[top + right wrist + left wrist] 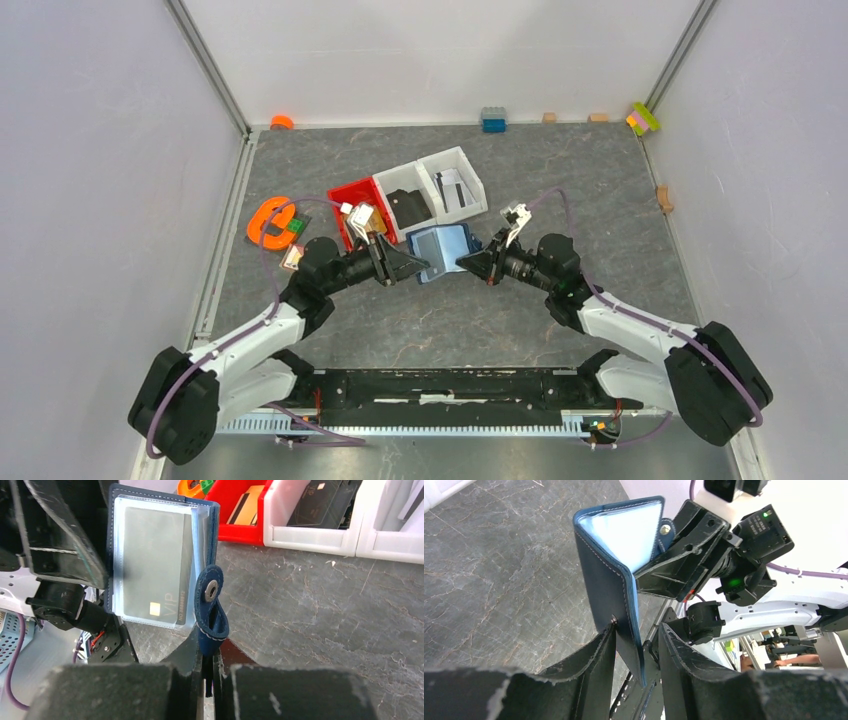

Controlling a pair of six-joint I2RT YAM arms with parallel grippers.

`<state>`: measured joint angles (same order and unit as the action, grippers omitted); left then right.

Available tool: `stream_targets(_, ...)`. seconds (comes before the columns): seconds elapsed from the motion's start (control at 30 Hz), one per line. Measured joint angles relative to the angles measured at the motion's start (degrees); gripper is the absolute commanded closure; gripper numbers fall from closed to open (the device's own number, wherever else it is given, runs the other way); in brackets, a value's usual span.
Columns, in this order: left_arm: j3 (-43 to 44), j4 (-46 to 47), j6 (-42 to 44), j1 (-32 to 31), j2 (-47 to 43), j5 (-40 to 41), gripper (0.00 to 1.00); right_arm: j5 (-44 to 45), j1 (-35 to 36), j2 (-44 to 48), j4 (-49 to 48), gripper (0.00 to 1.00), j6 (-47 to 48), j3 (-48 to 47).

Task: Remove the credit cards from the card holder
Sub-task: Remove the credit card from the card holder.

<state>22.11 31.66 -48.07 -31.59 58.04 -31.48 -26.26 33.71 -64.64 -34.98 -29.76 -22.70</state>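
The navy card holder [441, 249] hangs open in the air between my two grippers. Its clear sleeve shows a grey credit card [152, 565] marked VIP. My right gripper [209, 647] is shut on the holder's strap tab [212, 605] at the right edge [463, 263]. My left gripper [638, 626] is open around the other flap [604, 585]: one finger [599, 650] touches the cover, the other stands off it. In the top view the left gripper [422, 266] sits at the holder's left side.
Behind the holder stand a red bin [352, 198] and two white bins [452, 165]; one holds a dark card [407, 206], the other light cards [455, 190]. An orange object [272, 222] lies left. Small blocks [493, 120] line the back wall.
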Motion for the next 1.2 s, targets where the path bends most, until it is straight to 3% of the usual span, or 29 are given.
stream_targets(0.33, 0.04, -1.79, 0.13, 0.0, -1.42, 1.46, 0.68, 0.2, 0.0, -0.85, 1.73, 0.99, 0.0, 0.0)
stream_targets(0.47, 0.2, -2.45, 0.15, 0.0, -1.31, 1.46, 0.79, -0.09, -0.02, -0.94, 1.7, 0.99, -0.02, 0.0)
stream_targets(0.6, 0.87, -2.64, 0.2, 0.0, -0.28, 1.46, 0.78, -0.52, -0.07, -0.96, 1.64, 1.0, -0.09, 0.0)
stream_targets(0.7, 1.22, -3.19, 0.22, 0.0, 0.22, 1.64, 0.72, -1.01, -0.07, -1.11, 1.4, 1.0, -0.42, 0.0)
stream_targets(0.83, 1.73, -4.31, 0.59, 0.0, 0.42, 2.4, 0.75, -1.99, -0.07, -1.51, 0.98, 1.0, -0.68, 0.0)
stream_targets(1.13, 1.95, -6.32, 1.2, 0.0, 0.42, 3.69, 0.97, -2.21, -0.09, -1.6, 0.72, 1.0, -0.87, 0.0)
stream_targets(1.2, 1.95, -6.54, 1.25, 0.0, 0.42, 3.96, 0.98, -2.21, -0.11, -1.6, 0.7, 1.0, -0.87, 0.0)
